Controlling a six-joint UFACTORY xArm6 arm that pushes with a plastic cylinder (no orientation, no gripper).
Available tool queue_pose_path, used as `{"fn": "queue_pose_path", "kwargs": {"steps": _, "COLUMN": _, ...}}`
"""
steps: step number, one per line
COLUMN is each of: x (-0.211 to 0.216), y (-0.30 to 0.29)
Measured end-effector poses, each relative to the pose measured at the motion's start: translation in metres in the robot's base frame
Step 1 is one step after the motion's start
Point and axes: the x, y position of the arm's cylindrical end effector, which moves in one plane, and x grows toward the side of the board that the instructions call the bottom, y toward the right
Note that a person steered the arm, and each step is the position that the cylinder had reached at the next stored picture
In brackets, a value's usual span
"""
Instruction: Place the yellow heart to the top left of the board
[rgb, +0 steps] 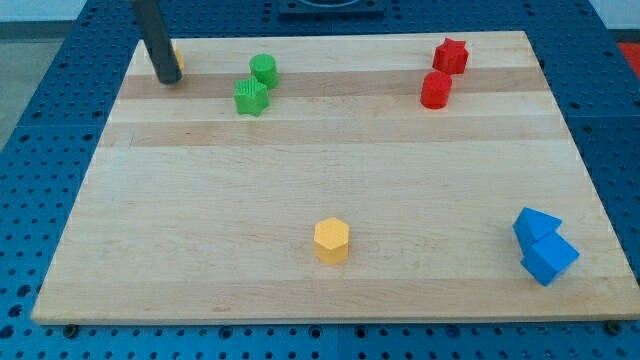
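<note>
The yellow heart (177, 62) sits at the board's top left corner, almost wholly hidden behind my rod; only a sliver of yellow shows at the rod's right side. My tip (168, 79) rests on the board right against that sliver, just left of and below it.
The wooden board (320, 180) carries a green cylinder (264, 69) and a green star (251, 97) at the top, right of my tip. A red star (451, 55) and a red cylinder (436, 90) are at the top right. A yellow hexagon (331, 241) is at bottom centre. Two blue blocks (542, 246) are at bottom right.
</note>
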Motion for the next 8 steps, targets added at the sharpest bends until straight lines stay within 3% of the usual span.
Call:
{"fn": "queue_pose_path", "kwargs": {"steps": 1, "x": 0.017, "y": -0.024}}
{"fn": "queue_pose_path", "kwargs": {"steps": 5, "x": -0.038, "y": -0.042}}
{"fn": "queue_pose_path", "kwargs": {"steps": 8, "x": -0.022, "y": -0.036}}
